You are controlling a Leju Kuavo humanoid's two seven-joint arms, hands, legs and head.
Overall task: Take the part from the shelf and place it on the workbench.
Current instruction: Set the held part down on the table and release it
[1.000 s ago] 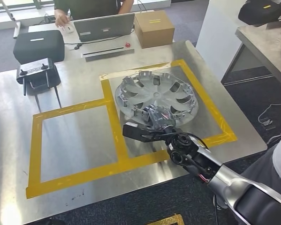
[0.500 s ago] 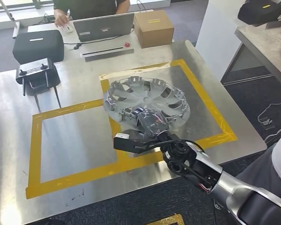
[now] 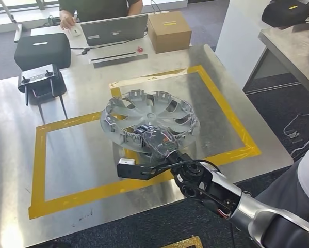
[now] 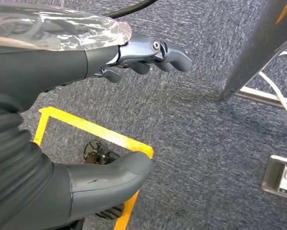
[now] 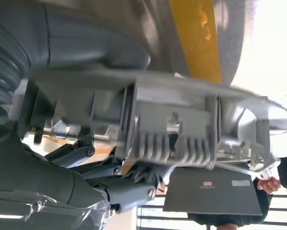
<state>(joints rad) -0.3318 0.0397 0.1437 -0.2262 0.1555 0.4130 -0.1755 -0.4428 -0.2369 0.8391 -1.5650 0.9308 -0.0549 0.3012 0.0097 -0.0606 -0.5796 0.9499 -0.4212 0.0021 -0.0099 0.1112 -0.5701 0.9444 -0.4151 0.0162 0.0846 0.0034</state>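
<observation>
Start at the far left of the desk (image 3: 12,155), where a black controller (image 3: 42,81) and a black case (image 3: 42,49) sit at about 10 o'clock, well clear of the work. Next comes the left yellow-taped square (image 3: 39,170), bare steel inside, and that looks the likely spot to aim for. Over the tape strip between the two squares, near the middle of the desk, the part (image 3: 149,118), a silver wheel cover, is held clear of the surface with its near rim a little higher than its far rim. The right hand (image 3: 160,147) holds it at its 6 o'clock edge; the right wrist view shows the thumb (image 5: 98,45) on one side of the ribbed rim and the darker fingers (image 5: 112,184) closed against the other, so the rim is pinched between them. To do this step well, I would keep the cover level while carrying it, since a rim pinch on a wide, light disc can let it swing or twist, then lower it flat inside the tape before loosening the fingers. The left hand (image 4: 98,120) hangs over the carpet with thumb and fingers apart, holding nothing. At 12 o'clock a person works at a laptop (image 3: 114,29).
</observation>
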